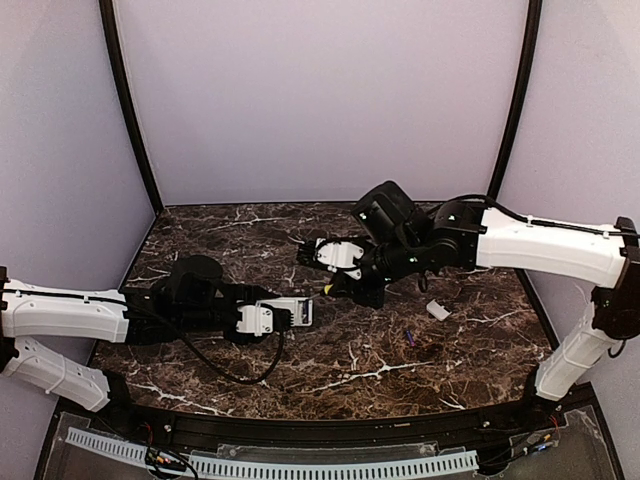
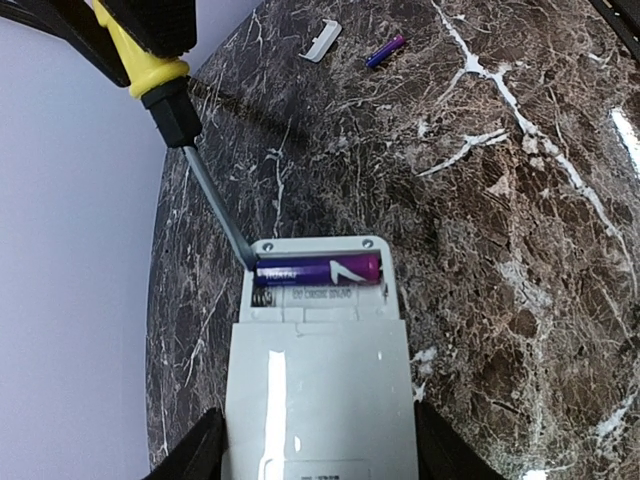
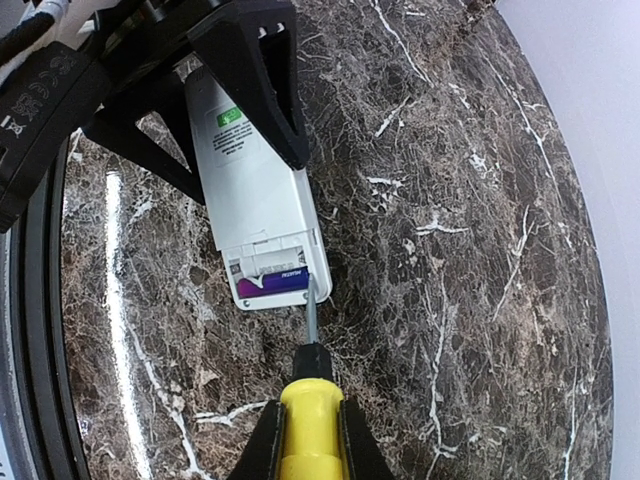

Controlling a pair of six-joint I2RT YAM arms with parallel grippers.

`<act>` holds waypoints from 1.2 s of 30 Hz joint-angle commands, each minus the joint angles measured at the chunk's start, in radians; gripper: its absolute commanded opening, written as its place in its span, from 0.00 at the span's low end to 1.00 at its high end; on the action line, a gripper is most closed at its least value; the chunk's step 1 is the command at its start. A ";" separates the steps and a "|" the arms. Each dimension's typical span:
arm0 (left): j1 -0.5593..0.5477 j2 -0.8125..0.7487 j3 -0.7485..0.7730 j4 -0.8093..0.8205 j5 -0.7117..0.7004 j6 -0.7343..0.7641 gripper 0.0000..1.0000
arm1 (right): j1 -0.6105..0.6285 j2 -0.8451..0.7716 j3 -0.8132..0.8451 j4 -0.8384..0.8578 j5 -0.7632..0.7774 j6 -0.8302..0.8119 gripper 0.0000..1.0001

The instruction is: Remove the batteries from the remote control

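The left arm lies low over the table (image 1: 330, 378), reaching toward 3 o'clock. The left gripper (image 2: 318, 456) clamps the sides of the remote control (image 2: 318, 390), which is back up with its compartment open. From 3 o'clock the right gripper (image 3: 311, 450) pinches the yellow-handled screwdriver (image 3: 312, 402), tip in the compartment corner beside one battery (image 2: 318, 270). A second battery (image 1: 409, 338) lies loose at the remote's 4 o'clock, near the white cover piece (image 1: 438, 309).

Left gripper (image 1: 283, 317): closed around the remote control (image 1: 300, 311), low over the table
Right gripper (image 1: 347, 286): reaching in from the right, just past the remote's far end
Battery (image 1: 409, 337): purple, loose on the marble table (image 1: 330, 385)
Cover piece (image 1: 438, 309): white, near the battery, not touching it
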 commanded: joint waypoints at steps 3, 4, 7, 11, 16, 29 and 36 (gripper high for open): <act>-0.003 -0.038 -0.006 0.046 0.009 0.001 0.00 | 0.004 0.058 0.024 -0.027 -0.018 0.030 0.00; -0.004 -0.041 -0.009 0.052 0.003 0.004 0.00 | 0.004 0.063 0.027 -0.033 -0.023 0.034 0.00; -0.004 -0.048 -0.014 0.061 -0.001 0.012 0.00 | 0.004 0.077 0.034 -0.050 -0.031 0.046 0.00; -0.004 -0.053 -0.020 0.072 -0.032 0.020 0.00 | 0.003 0.088 0.038 -0.058 -0.052 0.058 0.00; -0.004 -0.057 -0.028 0.085 -0.046 0.033 0.00 | 0.001 0.105 0.044 -0.066 -0.088 0.065 0.00; -0.007 -0.037 -0.028 0.062 -0.057 0.052 0.00 | -0.015 0.059 0.060 -0.061 -0.120 0.062 0.00; -0.007 -0.030 -0.022 0.051 -0.050 0.047 0.00 | -0.028 -0.002 0.054 -0.034 -0.066 0.068 0.00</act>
